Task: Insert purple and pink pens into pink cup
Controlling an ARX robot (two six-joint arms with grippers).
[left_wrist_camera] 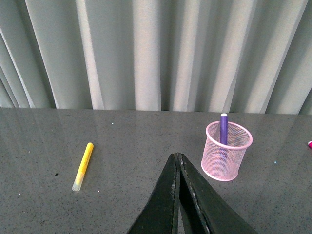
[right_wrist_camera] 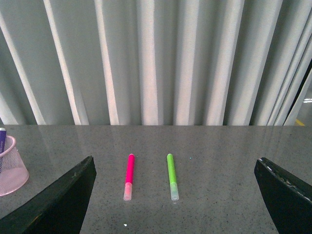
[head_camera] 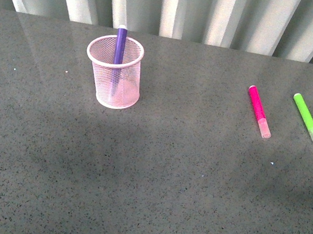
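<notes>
Cup [head_camera: 123,86] is holding purple pen [head_camera: 120,46]; pink pen [head_camera: 259,111] is lying at its three o'clock, needing a mid-barrel pinch next. Right gripper [right_wrist_camera: 175,163] is gaping, seemingly aimed there; left gripper [left_wrist_camera: 176,156] is sitting clenched, empty.

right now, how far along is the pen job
Half done. The purple pen stands in the pink cup. Nothing is in hand: the left gripper is shut and empty, the right gripper open and empty. Left to do: the pink pen lies flat beside the green marker, away from the cup.
</notes>
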